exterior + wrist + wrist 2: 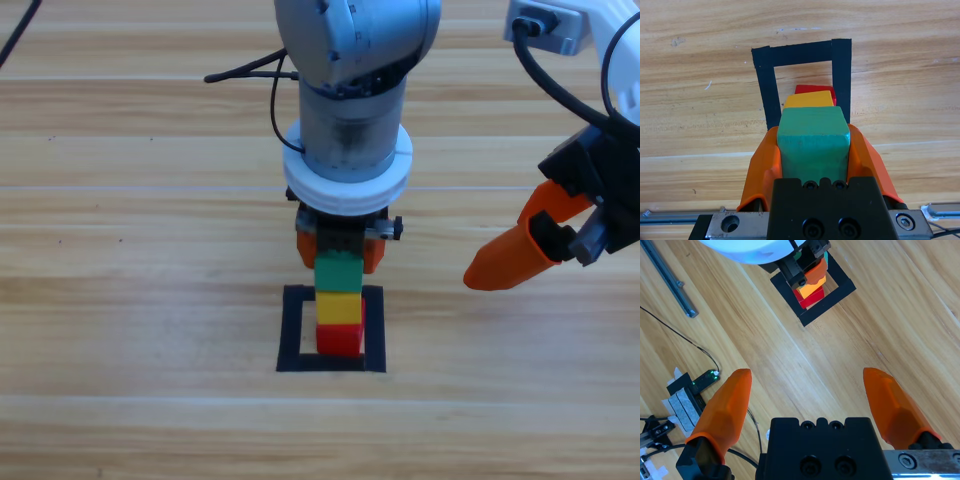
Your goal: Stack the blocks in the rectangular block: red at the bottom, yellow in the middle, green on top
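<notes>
Inside the rectangular block (pixel 294 335), a black tape outline (pixel 790 54) on the wooden table, the three blocks stand in one column. The red cube (pixel 340 339) is at the bottom, the yellow cube (pixel 339 307) sits on it, and the green cube (pixel 337 272) is on top. My left gripper (pixel 339 260) comes straight down over the column, shut on the green cube (pixel 812 142), with an orange jaw pressed to each side. In the left wrist view, yellow (pixel 808 100) and red (pixel 812 89) peek out beyond the green. My right gripper (pixel 510 250) hangs open (pixel 807 372) to the right, well away from the stack (pixel 811 292).
A black cable (pixel 250 72) trails behind the left arm at the back of the table. The right wrist view shows a metal rail (pixel 670 280), a small circuit board (pixel 705 379) and thin wires off to one side.
</notes>
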Robot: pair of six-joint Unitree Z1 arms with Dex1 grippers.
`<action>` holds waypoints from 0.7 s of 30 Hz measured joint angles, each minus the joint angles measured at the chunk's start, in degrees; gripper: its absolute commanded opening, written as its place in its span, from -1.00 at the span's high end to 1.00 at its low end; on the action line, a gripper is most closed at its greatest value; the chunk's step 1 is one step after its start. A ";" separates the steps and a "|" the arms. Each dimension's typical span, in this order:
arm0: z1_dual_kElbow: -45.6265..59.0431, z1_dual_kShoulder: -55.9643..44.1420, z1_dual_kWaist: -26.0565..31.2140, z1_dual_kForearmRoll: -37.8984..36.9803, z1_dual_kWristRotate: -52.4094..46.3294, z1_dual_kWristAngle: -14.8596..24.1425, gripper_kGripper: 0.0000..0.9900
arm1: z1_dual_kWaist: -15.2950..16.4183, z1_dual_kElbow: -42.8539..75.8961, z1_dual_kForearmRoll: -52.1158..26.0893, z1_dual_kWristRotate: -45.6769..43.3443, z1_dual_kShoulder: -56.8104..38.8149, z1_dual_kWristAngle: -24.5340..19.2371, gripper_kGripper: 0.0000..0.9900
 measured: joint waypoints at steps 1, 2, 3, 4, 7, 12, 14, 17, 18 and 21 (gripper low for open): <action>0.00 0.03 0.00 0.00 0.00 0.00 1.00 | 0.00 0.00 0.00 0.00 0.00 0.00 -0.98; 0.00 0.05 0.00 0.00 0.00 0.00 1.00 | 0.00 0.00 0.00 0.00 0.00 0.00 -0.98; 0.00 0.05 0.00 0.00 0.00 0.00 1.00 | 0.00 0.00 0.00 0.00 0.00 0.00 -0.98; 0.00 0.05 0.00 0.00 0.00 0.00 1.00 | 0.00 0.00 0.00 0.00 0.00 0.00 -0.98; 0.00 0.05 0.00 0.00 -0.07 0.00 1.00 | 0.00 0.00 0.00 0.00 0.00 0.00 -0.98; 0.00 0.05 0.00 0.00 -0.07 0.00 1.00 | 0.00 0.00 0.02 0.00 0.00 0.00 -0.98; 0.00 0.06 0.00 0.00 -0.07 0.00 0.77 | 0.00 0.00 0.09 0.00 0.00 0.00 -0.98; 0.00 0.09 0.00 0.00 -0.07 0.00 -0.55 | 0.00 0.00 0.09 0.00 0.00 0.06 -0.98; 0.00 0.12 -0.02 0.00 -0.07 0.00 -0.92 | 0.00 0.00 0.09 0.00 0.00 0.06 -0.98; 0.00 0.15 -0.19 0.00 -0.10 0.00 -1.00 | 0.00 0.00 0.10 0.00 0.00 0.06 -0.98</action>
